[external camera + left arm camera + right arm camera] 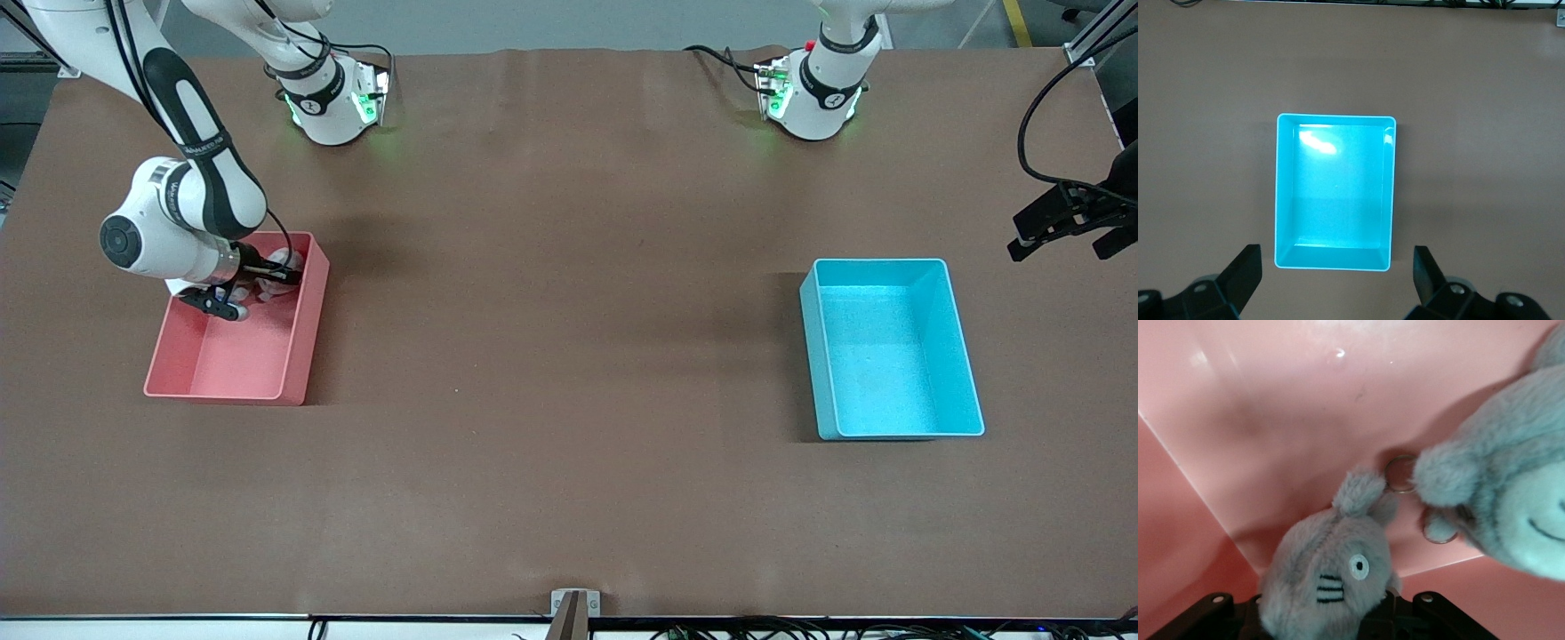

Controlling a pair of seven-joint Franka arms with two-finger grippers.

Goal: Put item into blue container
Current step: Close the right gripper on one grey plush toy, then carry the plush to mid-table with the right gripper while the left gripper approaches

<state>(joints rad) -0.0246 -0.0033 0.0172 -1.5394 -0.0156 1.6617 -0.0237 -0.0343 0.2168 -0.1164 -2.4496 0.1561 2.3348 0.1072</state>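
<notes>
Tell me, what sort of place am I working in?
Probably a robot lab: two arms bolted to a table under a brown cover, bare but for a pink bin and a blue bin, with cables along its edge.

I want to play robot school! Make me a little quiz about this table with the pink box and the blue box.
1. True or false: the blue container already has a toy in it.
2. What is the right gripper shut on inside the pink bin? A) a spoon B) a grey plush toy C) a ball
3. Fill the gap: the left gripper hangs open over the table, beside the ____ container.

Key
1. False: it is empty.
2. B. A second plush toy lies beside it, with metal rings between them.
3. Blue.
</notes>
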